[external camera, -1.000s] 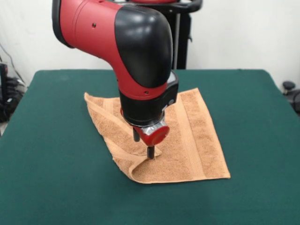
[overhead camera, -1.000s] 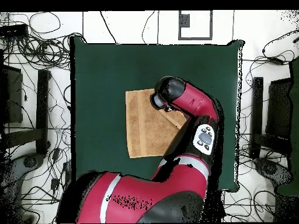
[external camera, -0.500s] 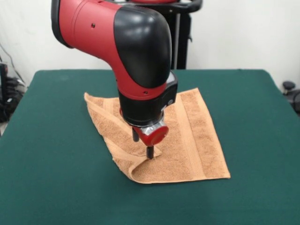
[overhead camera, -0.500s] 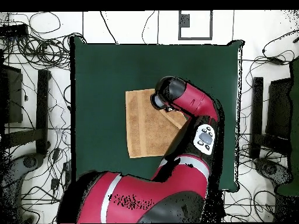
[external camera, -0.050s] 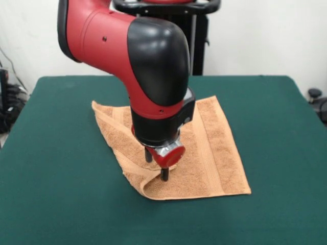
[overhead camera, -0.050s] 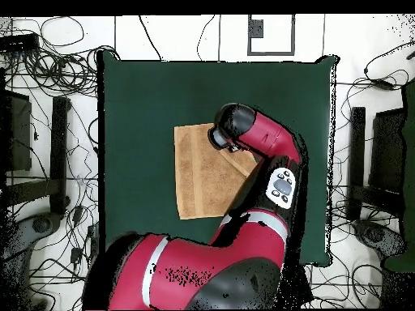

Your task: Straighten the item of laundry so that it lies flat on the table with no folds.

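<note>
Your towel [external camera, -0.050s: 204,153] lies near the middle of the table [external camera, -0.050s: 61,204], most of it spread flat on the green felt. In the front view its right part sits smooth, with one woven band running down it toward the near corner. The left side is different: a flap is folded over onto the rest, so you see a doubled layer and a raised crease ending at the near left corner. In the overhead view the towel [overhead camera, -0.050s: 198,174] shows as a tan patch with the arm lying across one side of it.

The gripper [external camera, -0.050s: 156,164] is low over that folded part, its dark tips just above the cloth just beside the crease. The two tips stand well apart, a wide gap, with no cloth pinched between them. The red and black arm [external camera, -0.050s: 148,71] comes down steeply over the towel and hides its middle.
</note>
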Robot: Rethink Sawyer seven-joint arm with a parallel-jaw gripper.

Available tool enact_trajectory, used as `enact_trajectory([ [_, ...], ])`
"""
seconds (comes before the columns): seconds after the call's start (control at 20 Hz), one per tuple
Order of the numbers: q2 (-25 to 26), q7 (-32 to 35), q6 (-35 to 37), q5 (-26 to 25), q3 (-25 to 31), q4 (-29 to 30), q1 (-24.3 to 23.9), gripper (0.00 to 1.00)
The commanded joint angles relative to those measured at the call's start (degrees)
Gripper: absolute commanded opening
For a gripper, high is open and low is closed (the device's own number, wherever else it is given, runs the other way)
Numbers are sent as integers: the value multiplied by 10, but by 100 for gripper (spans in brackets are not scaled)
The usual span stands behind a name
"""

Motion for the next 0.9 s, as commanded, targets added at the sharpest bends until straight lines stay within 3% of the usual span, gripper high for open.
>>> enact_trajectory([
  [0.05, 29, 111, 11, 14, 64, -34, 14, 100],
  [0.9, 19, 67, -9, -2, 77, 3, 13, 100],
])
